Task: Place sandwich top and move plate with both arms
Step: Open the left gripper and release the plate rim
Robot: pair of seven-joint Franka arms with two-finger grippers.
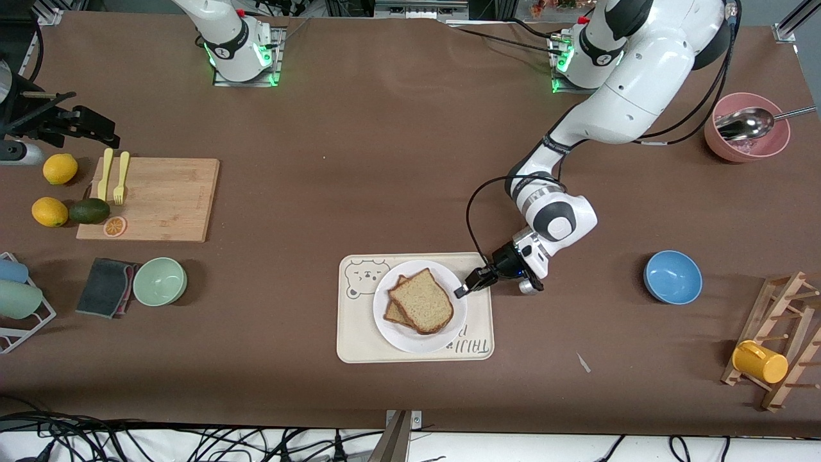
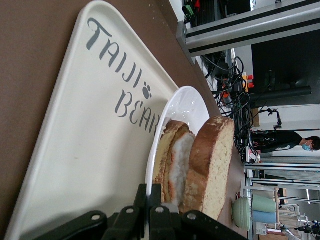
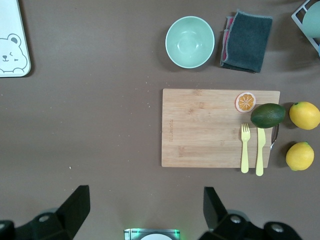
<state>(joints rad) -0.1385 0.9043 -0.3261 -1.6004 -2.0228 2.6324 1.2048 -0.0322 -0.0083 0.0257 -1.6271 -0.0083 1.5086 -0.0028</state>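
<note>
The sandwich top [image 1: 421, 300], a light brown bread slice, lies on the sandwich on the white plate [image 1: 410, 340]. The plate stands on a cream bear tray [image 1: 353, 333]. My left gripper [image 1: 463, 290] is low at the plate's edge toward the left arm's end and is shut on the rim. In the left wrist view its fingers [image 2: 155, 187] pinch the plate [image 2: 185, 105] rim, with the sandwich top [image 2: 212, 160] just past them. My right gripper [image 3: 146, 192] waits open and holds nothing, high over the table between its base and the cutting board [image 3: 215, 127].
A blue bowl [image 1: 673, 276] sits toward the left arm's end. A green bowl [image 1: 160, 281] and a dark cloth [image 1: 104, 287] sit toward the right arm's end. The cutting board [image 1: 163, 199] carries yellow cutlery. A pink bowl [image 1: 747, 128] holds a spoon. A wooden rack holds a yellow mug [image 1: 760, 361].
</note>
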